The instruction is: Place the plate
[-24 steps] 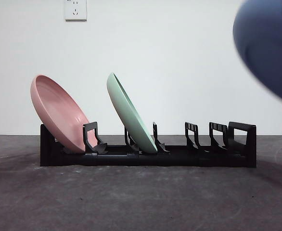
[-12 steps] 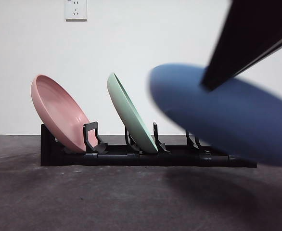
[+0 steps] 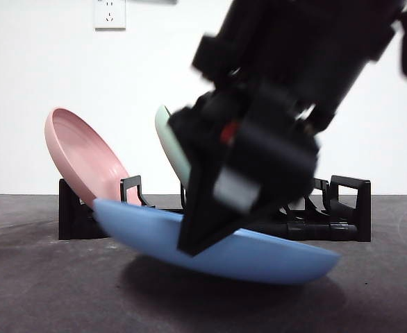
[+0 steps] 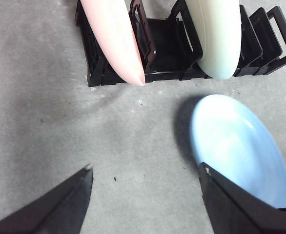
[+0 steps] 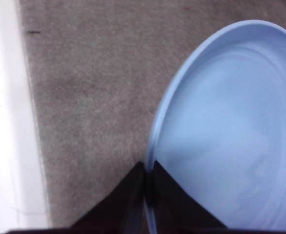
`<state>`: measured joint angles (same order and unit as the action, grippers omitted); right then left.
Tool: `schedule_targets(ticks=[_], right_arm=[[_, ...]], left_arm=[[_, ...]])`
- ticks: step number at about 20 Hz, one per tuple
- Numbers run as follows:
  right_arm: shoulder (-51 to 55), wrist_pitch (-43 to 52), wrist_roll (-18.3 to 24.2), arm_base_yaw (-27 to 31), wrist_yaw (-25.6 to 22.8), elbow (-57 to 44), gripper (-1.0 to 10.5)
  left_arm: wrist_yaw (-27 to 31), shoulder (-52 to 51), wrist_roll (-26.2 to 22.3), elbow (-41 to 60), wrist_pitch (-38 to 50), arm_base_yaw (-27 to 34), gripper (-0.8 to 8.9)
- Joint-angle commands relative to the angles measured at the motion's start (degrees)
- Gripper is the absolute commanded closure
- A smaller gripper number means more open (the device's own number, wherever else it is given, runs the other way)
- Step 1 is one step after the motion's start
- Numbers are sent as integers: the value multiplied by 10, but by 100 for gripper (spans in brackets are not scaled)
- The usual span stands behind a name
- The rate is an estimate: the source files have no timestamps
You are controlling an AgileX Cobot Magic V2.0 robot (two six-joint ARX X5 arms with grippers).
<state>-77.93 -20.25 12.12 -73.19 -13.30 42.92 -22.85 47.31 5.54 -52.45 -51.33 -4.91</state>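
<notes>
My right gripper (image 3: pixel 203 239) is shut on the rim of a light blue plate (image 3: pixel 273 257), holding it nearly flat and slightly tilted, low over the grey table in front of the black rack (image 3: pixel 349 201). The right wrist view shows the jaws (image 5: pixel 147 168) pinching the blue plate's (image 5: pixel 231 122) edge. A pink plate (image 3: pixel 82 159) and a pale green plate (image 3: pixel 169 139) lean in the rack's left slots. My left gripper (image 4: pixel 145 168) is open and empty, above the table in front of the rack (image 4: pixel 162 44), with the blue plate (image 4: pixel 235 146) beside its one jaw.
The rack's right-hand slots (image 3: pixel 314 191) hold nothing. A white wall with a socket (image 3: pixel 109 14) stands behind the rack. A white strip (image 5: pixel 1 122) borders the grey table surface in the right wrist view.
The right arm has swung down and left with the blue plate, from the upper right to low over the table in front of the rack. The pink and green plates have not moved.
</notes>
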Motion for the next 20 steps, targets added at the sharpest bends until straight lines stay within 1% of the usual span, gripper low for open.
schedule_targets(ticks=[1, 3, 7, 9, 11, 13, 15, 18, 20], right_arm=[[-31, 20, 64, -8, -3, 11, 931], [-52, 25, 82, -8, -4, 11, 931], [-85, 22, 83, -8, -22, 11, 929], [-86, 18, 82, -8, -26, 11, 881], [-84, 14, 72, -9, -35, 12, 811], [-77, -22, 45, -12, -31, 26, 797], [-63, -56, 31, -18, -5, 50, 732], [-23, -90, 10, -25, 26, 100, 729], [10, -101, -7, -25, 29, 135, 729]], left_arm=[[-3, 3, -4, -12, 3, -1, 466], [-3, 3, -4, -12, 3, -1, 466], [-3, 3, -4, -12, 3, -1, 466], [-3, 3, -4, -12, 3, -1, 466], [-3, 3, -4, -12, 3, -1, 466], [-3, 3, -4, -12, 3, -1, 466], [-3, 3, -4, -12, 3, -1, 466], [-3, 3, -4, -12, 3, -1, 466], [-3, 3, -4, -12, 3, -1, 466]])
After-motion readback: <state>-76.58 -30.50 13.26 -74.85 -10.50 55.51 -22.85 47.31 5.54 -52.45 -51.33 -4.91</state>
